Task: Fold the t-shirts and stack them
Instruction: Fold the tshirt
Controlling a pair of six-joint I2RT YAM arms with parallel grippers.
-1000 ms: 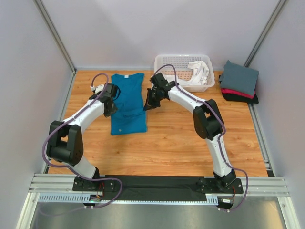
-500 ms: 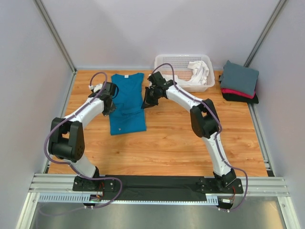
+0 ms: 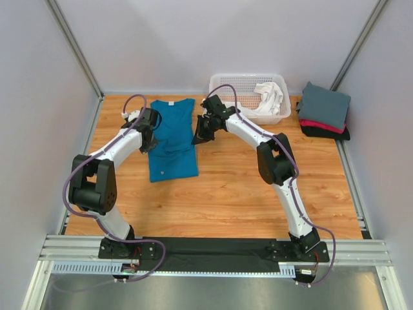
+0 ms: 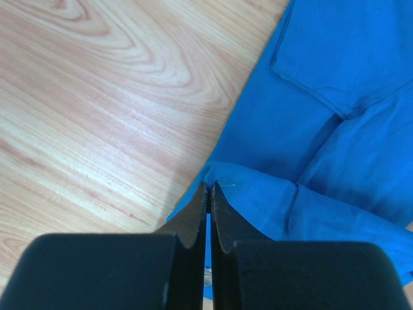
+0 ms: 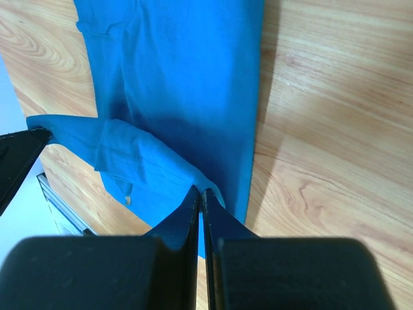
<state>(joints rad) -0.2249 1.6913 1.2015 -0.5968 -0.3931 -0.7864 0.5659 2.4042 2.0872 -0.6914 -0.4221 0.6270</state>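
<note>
Here the left jaws and right jaws are each closed tight on a side edge of the teal-blue t-shirt (image 3: pixel 173 139), seemingly held just above the surface (image 3: pixel 258 194)

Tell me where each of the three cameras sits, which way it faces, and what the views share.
Top external: high behind the bases, facing down on the table; shows both arms, with the left claw and right claw at the teal t-shirt.
Left wrist: on the left arm, facing down along its shut claw, which pinches the shirt's raised edge; only that claw shows.
Right wrist: likewise, along the right claw, but the left claw also shows at the left edge.
Shared: the teal t-shirt on wood.
</note>
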